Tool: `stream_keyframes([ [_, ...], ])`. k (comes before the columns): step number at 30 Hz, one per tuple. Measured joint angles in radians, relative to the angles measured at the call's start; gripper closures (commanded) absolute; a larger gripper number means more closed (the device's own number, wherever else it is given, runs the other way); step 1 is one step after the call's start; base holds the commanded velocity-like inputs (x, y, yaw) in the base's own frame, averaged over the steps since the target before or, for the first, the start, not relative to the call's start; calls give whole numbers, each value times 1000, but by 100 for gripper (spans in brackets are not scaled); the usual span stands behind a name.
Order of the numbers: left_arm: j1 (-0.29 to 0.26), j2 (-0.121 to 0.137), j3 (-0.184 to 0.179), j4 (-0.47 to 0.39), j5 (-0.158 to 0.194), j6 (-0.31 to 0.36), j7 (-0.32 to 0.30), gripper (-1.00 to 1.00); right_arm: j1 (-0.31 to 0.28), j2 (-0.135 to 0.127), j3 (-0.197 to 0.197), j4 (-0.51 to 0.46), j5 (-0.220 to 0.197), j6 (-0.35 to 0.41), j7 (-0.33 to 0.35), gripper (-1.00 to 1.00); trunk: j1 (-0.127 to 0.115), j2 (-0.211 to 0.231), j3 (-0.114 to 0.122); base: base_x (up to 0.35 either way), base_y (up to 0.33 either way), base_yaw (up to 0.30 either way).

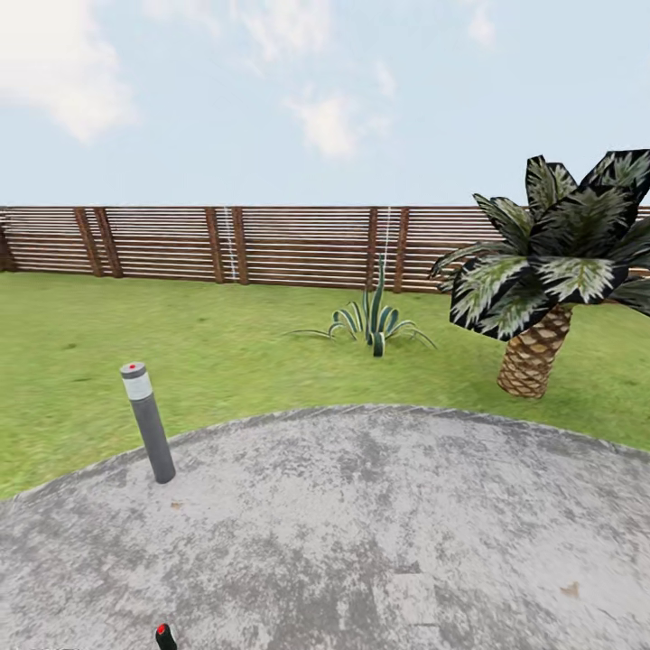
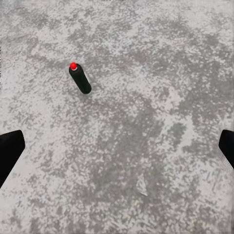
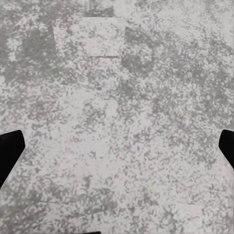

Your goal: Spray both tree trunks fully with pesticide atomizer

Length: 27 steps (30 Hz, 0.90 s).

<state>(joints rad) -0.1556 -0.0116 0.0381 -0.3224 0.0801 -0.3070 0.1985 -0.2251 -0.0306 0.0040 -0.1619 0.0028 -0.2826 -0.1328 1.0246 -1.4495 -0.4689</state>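
The pesticide atomizer [image 2: 80, 79] stands upright on the floor [image 2: 146, 122], a small dark bottle with a red spot at one end; its label and trigger head are too small and blurred to make out. In the head view the pesticide atomizer [image 1: 165, 637] is cut off by the lower edge, so just its dark top and red spot show on the grey mottled floor [image 1: 361, 524]. Seen from the left wrist camera, it sits well ahead of the left gripper [image 2: 117, 148] and off to one side, clear of both fingers, nothing touching it. The left gripper is spread wide, just the dark tips of its fingers [image 2: 9, 148] showing at the two edges of the frame. The right gripper [image 3: 117, 148] is likewise spread wide over bare paving, its dark fingers [image 3: 9, 151] at the frame edges, with a paler square patch [image 3: 89, 36] in the stone ahead. The head view alone takes in the garden beyond the paving: green lawn [image 1: 226, 361], a grey lamp post [image 1: 147, 422] at the patio's rim, a spiky low plant [image 1: 375, 320], a short palm [image 1: 551, 271] and the brown slatted fence [image 1: 298, 246] under a pale sky.
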Motion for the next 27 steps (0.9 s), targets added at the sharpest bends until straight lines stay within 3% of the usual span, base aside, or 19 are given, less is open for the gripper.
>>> stream_keyframes([
  [13,0,0,0,0,0,0,0,-100,0,0,0,0,0,0,0,-100,0,0,0,140,-271,297],
  [27,0,0,0,0,0,0,0,-100,0,9,0,0,0,0,0,-100,0,0,0,20,-294,300],
])
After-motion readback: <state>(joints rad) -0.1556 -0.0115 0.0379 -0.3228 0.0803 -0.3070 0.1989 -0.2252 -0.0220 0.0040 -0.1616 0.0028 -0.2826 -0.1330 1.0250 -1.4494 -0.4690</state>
